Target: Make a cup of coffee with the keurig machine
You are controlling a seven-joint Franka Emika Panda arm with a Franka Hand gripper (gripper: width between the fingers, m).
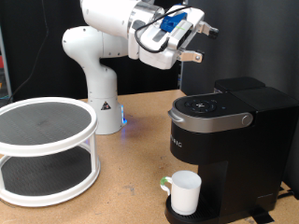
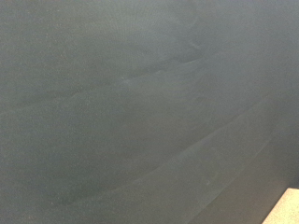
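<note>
In the exterior view the black keurig machine point(image 1: 229, 131) stands at the right with its silver-grey lid handle point(image 1: 224, 120) down. The white cup point(image 1: 185, 191) stands upright on the drip tray at its base, under the brew head. My gripper point(image 1: 193, 49) is raised high above the machine's top, well clear of it, and tilted sideways. Nothing shows between its fingers. The wrist view holds only a dark cloth backdrop point(image 2: 140, 103) and a sliver of tan surface point(image 2: 285, 210); no fingers appear there.
A white two-tier round rack point(image 1: 45, 149) with dark mesh shelves fills the exterior view's left. The arm's white base point(image 1: 101, 103) stands behind it on the wooden table point(image 1: 131, 191). A small green thing point(image 1: 163, 183) sits on the cup's handle.
</note>
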